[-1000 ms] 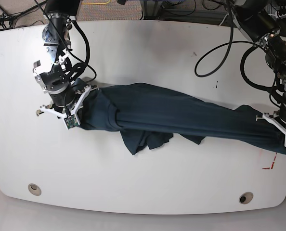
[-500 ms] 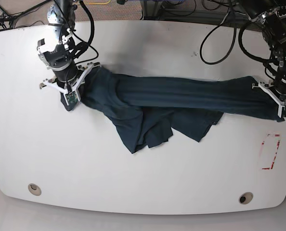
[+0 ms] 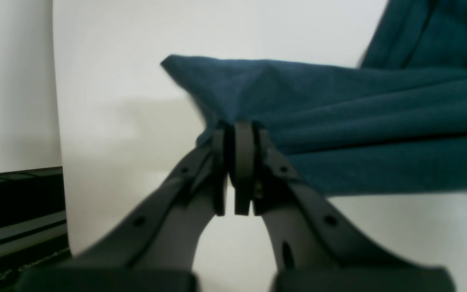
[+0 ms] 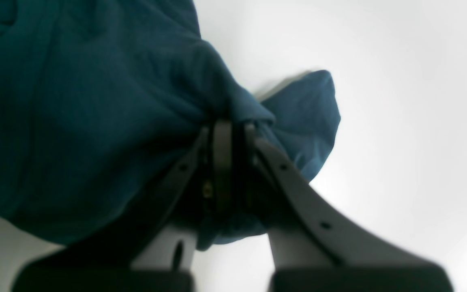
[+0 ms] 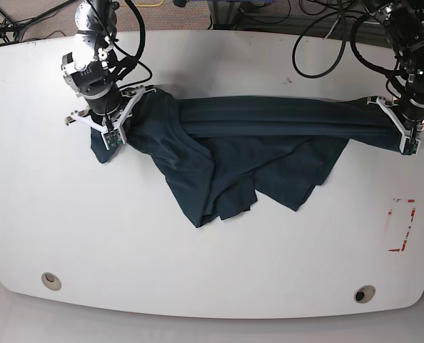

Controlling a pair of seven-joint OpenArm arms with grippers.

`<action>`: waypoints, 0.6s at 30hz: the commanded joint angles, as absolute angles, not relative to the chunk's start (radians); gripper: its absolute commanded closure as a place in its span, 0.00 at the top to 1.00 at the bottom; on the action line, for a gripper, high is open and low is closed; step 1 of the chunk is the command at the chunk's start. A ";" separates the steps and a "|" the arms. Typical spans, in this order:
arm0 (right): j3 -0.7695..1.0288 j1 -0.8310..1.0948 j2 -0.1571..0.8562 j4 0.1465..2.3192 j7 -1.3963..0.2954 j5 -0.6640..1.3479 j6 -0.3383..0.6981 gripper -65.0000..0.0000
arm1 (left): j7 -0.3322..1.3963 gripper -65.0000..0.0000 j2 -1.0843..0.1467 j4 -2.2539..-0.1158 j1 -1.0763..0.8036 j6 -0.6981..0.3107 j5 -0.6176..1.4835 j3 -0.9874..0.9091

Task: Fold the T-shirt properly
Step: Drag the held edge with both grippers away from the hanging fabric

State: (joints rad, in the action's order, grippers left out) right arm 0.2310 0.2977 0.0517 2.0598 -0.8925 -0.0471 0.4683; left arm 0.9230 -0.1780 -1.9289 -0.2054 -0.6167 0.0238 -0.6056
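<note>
Both arms have carried their ends of the T-shirt toward the far side of the table since the earlier frames, and the right-hand end, which hung low near the table's right edge a second ago, now sits level with the other, so the stretched band runs almost straight across.

On the left of the base view, the right gripper is pinching the cloth; the right wrist view shows its jaws pressed together on a bunched fold, with a rounded lobe of fabric poking out beyond the fingertips and the bulk of the garment spreading to the left. On the right of the base view, the left gripper is likewise clamped on the shirt; its wrist view shows the fingers closed on a pointed corner of cloth, the rest trailing off to the right.

One T-shirt and two grippers are in view. The shirt's long axis lies left to right, taut between the two grips. Loose folds droop from the middle of the band onto the table toward the near side, ending in a point left of centre.
</note>
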 commanded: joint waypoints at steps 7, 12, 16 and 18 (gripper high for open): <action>0.249 0.312 0.049 2.076 -0.866 -0.057 0.455 0.01 | 0.895 0.01 -0.194 -1.941 -0.225 -0.638 0.013 -0.637; 0.239 0.328 0.049 2.074 -0.861 -0.054 0.460 0.00 | 0.896 0.00 -0.193 -1.939 -0.235 -0.684 0.007 -0.648; 0.238 0.334 0.049 2.074 -0.858 -0.054 0.462 0.00 | 0.896 0.00 -0.192 -1.939 -0.244 -0.698 0.006 -0.657; 0.237 0.337 0.049 2.073 -0.858 -0.053 0.464 0.00 | 0.896 0.00 -0.192 -1.939 -0.246 -0.698 0.006 -0.657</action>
State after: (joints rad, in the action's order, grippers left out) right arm 0.2337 0.3405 0.0418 2.0586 -0.8749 -0.0441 0.4721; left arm 0.9043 -0.1757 -1.9251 -0.2481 -0.7048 0.0196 -0.6487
